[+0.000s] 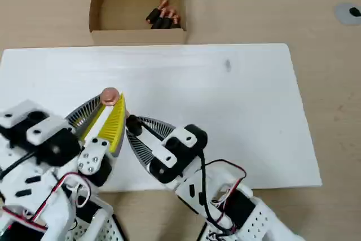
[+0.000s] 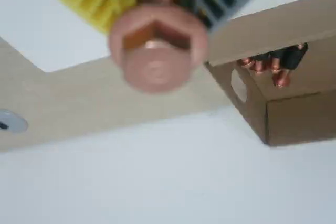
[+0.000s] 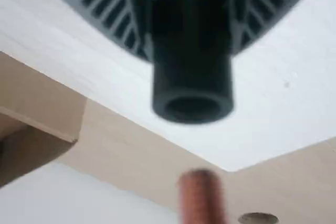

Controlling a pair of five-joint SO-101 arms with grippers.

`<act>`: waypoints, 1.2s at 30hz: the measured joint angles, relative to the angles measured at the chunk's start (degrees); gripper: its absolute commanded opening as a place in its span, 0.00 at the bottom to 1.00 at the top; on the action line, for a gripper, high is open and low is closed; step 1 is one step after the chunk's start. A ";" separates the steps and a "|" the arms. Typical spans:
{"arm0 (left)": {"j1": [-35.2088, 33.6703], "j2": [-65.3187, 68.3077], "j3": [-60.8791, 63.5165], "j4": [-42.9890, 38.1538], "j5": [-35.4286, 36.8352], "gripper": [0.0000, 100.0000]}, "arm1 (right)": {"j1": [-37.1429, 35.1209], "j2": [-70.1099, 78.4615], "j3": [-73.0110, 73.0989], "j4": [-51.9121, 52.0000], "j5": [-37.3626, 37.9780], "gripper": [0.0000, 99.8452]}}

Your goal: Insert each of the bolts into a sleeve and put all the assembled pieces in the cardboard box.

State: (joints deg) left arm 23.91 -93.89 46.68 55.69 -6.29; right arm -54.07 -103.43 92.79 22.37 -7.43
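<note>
White board [image 1: 225,111] lies on a wooden table [image 1: 327,71], and both arms crouch low at its near edge, side by side.

The left gripper [image 1: 111,101] is squeezed tight on a copper bolt [image 1: 110,96]. One finger is yellow [image 1: 114,122] and the other is grey. The bolt's wide head pokes out past the tips, up off the board. Just beside it, the right gripper [image 1: 134,123] is squeezed tight on a black sleeve [image 1: 133,122] between two grey ribbed fingers. Both arms lean forward over the board with their tips angled toward each other. The bolt and the sleeve are near each other but not touching.

In the left wrist view the copper bolt [image 2: 157,51] faces the camera. It has a six-sided top on a round rim. In the right wrist view the black sleeve [image 3: 192,51] shows the round open hole at its end (from above it is just a small dark lump). The bolt's threaded end [image 3: 202,195] stands a little way off from that hole.

Past the far edge of the board sits the cardboard box [image 1: 97,15], open on top and well apart from the grippers. Several finished pieces [image 1: 163,15] lie inside by one wall, black with copper ends. The left wrist view shows the cardboard box [image 2: 294,119] from the side, with the finished pieces [image 2: 270,64] peeking over its wall.

A grey round cap [image 1: 350,12] sits in the table at the far corner.
</note>
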 measured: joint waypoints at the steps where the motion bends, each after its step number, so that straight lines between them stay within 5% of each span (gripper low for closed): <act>1: 0.00 0.79 0.00 0.00 0.00 0.01 | 0.00 0.00 0.00 0.00 0.00 0.01; 36: 2.46 2.99 -0.09 2.46 2.64 0.01 | 3.25 0.00 0.09 0.00 0.00 0.01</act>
State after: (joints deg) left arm 26.37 -90.90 46.59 58.15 -3.65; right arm -50.81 -103.43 92.88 22.37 -7.43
